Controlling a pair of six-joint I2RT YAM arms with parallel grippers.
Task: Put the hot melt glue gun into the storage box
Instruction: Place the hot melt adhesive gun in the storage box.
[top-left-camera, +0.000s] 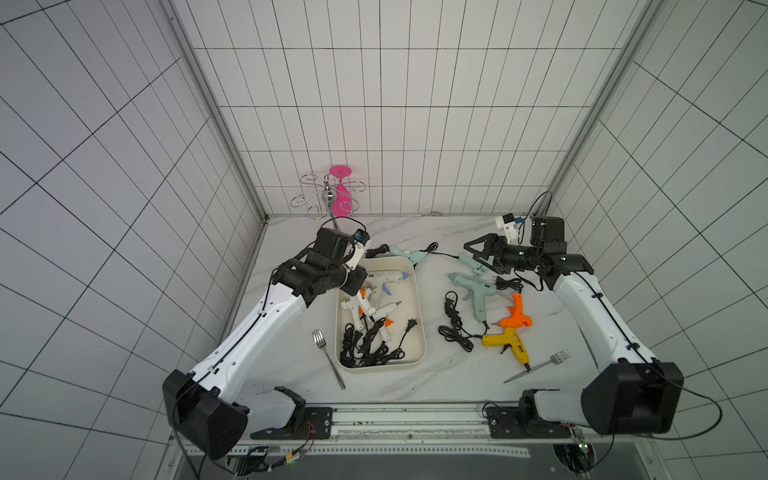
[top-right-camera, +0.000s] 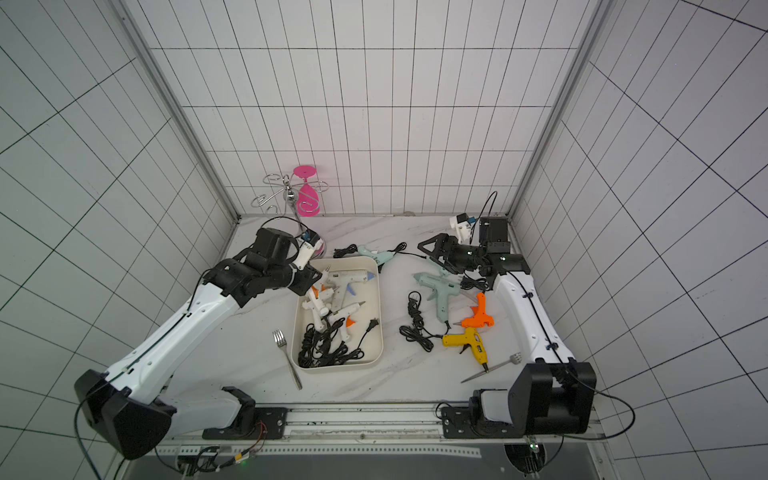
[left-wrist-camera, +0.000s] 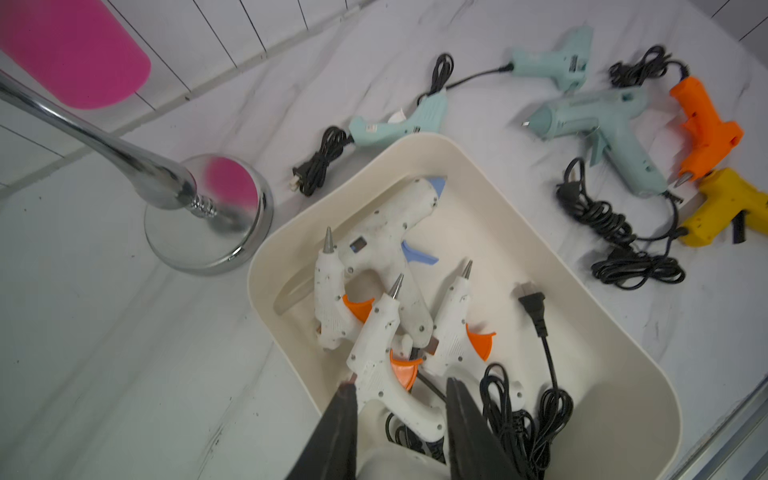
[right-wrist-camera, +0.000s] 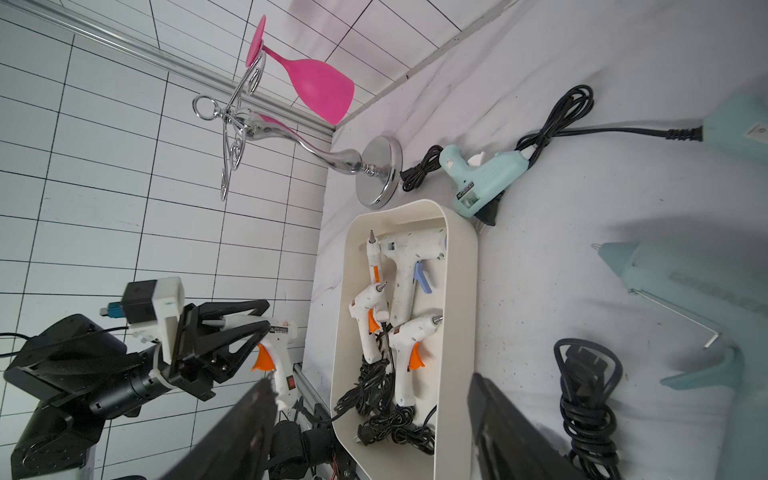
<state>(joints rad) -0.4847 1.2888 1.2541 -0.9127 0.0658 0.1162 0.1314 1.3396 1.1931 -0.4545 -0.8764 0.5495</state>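
Storage box (top-left-camera: 409, 297) sits on white marbled tabletop (top-left-camera: 395, 382); tiled walls (top-left-camera: 395, 104) around.

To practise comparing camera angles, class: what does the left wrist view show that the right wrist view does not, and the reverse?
Only the left wrist view: the orange glue gun and yellow glue gun. Only the right wrist view: the rack's chrome hooks and the right gripper's fingers, open. Both: the storage box and the white glue gun held in the left gripper's fingers.
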